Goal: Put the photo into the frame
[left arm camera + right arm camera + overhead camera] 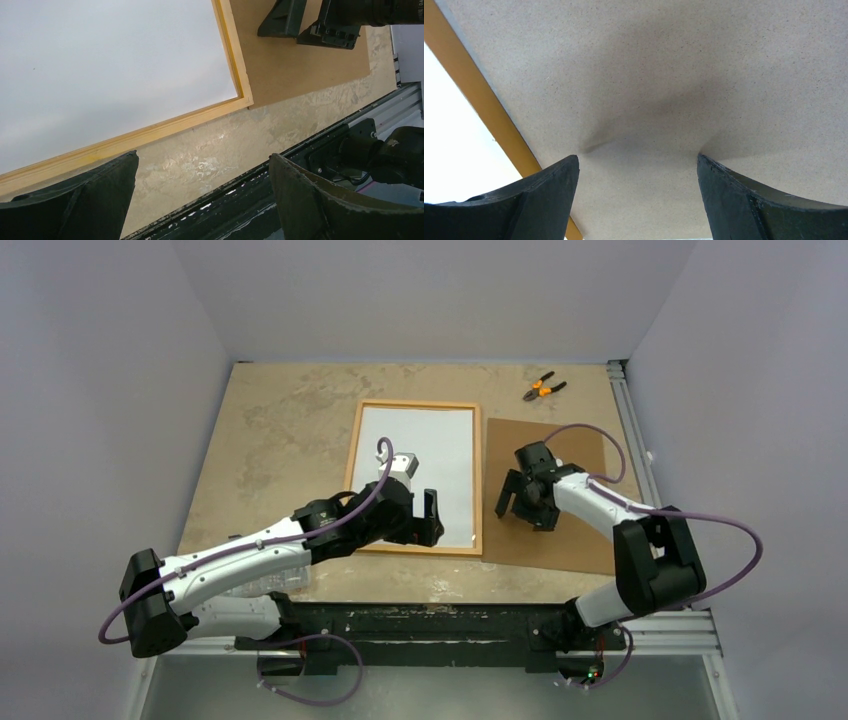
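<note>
The step in hand looks to be closing the frame up with the brown board, and doing it well starts at the near side. There the left gripper (204,162) hangs with its fingers spread wide and nothing between them, over the near rail of the frame (415,405) close to its right corner. It would do best to press on that rail and steady it, so the frame does not skid on the table (280,440).

A little farther out, the right gripper (638,165) sits low over the board (555,540), fingers spread and empty. I cannot tell whether the tips touch it. The flat middle of the board gives nothing to pinch. It should take the board by its left edge, lift it only a little and carry it across level, so the sheet below is not pushed up.

The frame lies flat with its paler wooden side up, and a plain whitish sheet fills its opening from rail to rail. This is most likely the photo (440,450) lying face down, though no printed picture shows. It begins just beyond the left gripper's fingers and runs away from them. The right gripper stands just off its right side, past the frame's right rail, which the board's left edge runs along. Pliers (544,390) lie well apart by the table's far edge.
</note>
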{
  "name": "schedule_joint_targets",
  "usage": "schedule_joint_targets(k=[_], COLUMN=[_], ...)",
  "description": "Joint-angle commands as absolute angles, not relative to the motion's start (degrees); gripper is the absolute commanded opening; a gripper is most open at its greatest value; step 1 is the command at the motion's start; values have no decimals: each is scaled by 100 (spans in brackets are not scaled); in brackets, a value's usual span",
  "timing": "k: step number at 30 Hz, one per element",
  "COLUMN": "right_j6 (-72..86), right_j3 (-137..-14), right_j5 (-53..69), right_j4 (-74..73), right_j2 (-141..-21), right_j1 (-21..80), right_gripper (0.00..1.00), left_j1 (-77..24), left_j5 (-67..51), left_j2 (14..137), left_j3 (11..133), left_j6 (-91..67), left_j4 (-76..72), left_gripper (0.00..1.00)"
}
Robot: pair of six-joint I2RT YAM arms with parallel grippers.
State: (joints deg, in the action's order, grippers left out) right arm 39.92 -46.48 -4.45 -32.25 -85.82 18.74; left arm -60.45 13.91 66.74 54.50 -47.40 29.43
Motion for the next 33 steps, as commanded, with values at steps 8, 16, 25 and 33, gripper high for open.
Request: schedule_joint_targets(k=[8,16,25,33], right_j6=[4889,4794,4572,4491], right_j3=[-4205,-4482,-4798,-4478], right_j5=[996,810,370,400], right_j4=[-2499,-2779,-3335,-3226], right_j2=[-9306,-9023,-8155,-8284], right_j1=[2794,2909,2877,2694], right_gripper=[83,84,87,87], left_j1=[-6064,-6064,-6064,-6073], left_j5=[1433,1344,1014,584], left_j2=[6594,6685,6947,7332], left_j3=[5423,5441,5498,5625], left_j6=[-4825,-4817,-4754,-4742], left_j4=[2833,2792,2566,2368], left_gripper=[100,100,100,100])
